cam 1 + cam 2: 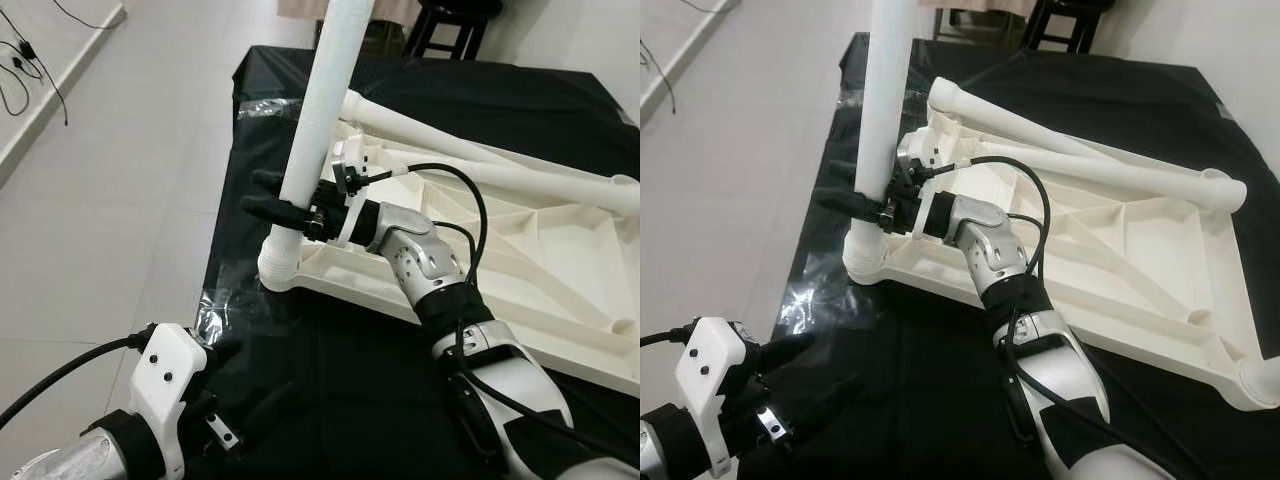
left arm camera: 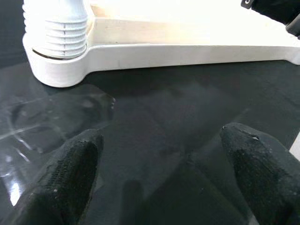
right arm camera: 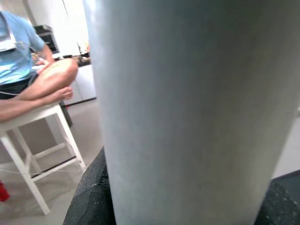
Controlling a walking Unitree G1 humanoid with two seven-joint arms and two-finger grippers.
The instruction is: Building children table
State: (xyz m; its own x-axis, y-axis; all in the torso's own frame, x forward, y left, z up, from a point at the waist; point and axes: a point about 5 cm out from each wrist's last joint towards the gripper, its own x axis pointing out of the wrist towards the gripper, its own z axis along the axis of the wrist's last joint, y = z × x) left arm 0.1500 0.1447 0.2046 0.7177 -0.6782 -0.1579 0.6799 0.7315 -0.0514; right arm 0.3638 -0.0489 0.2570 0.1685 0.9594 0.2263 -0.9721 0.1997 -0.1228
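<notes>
Now upright leg (image 1: pixel 322 100) within right hand (image 1: pixel 288 210)

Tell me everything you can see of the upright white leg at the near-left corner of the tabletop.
The leg is a smooth, matte white tube, plastic by the look, standing nearly upright with a slight tilt; its top runs out of the picture. Its ribbed lower end sits in the round corner socket of the upturned white tabletop, which lies on a black cloth. The right end effector is closed around it low down, just above the socket. The left end effector hangs open nearby, not touching it.
</notes>
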